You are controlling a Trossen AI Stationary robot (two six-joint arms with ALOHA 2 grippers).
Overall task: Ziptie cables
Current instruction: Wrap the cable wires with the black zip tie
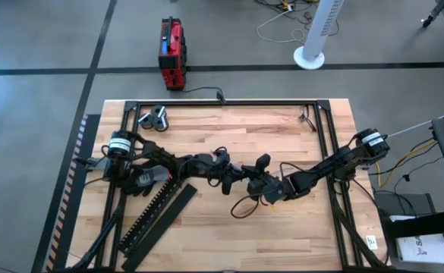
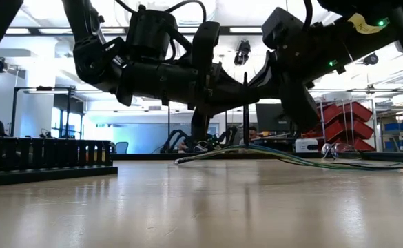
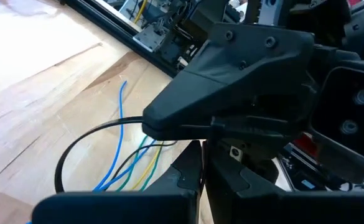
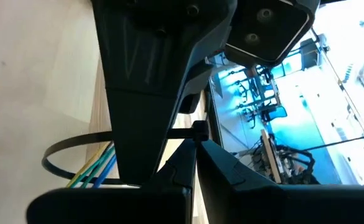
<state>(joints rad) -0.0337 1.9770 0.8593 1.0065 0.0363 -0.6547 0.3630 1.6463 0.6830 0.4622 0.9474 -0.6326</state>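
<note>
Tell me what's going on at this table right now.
Two dark robot arms meet over the middle of the wooden table, working on a thin black zip tie looped loosely around a few thin blue, green and yellow cables. The left gripper and the right gripper sit close together at the tie's head. The loop is wide, not cinched. A long black comb-toothed plastic duct lies nearby, untouched.

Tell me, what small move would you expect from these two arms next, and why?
Probably drawing the zip tie tighter. It forms a wide, loose black loop around the cables, which lie slack on the table. The left gripper and right gripper meet at mid-table, where the tie's ends cross, so pulling the tail through seems the natural step.
</note>
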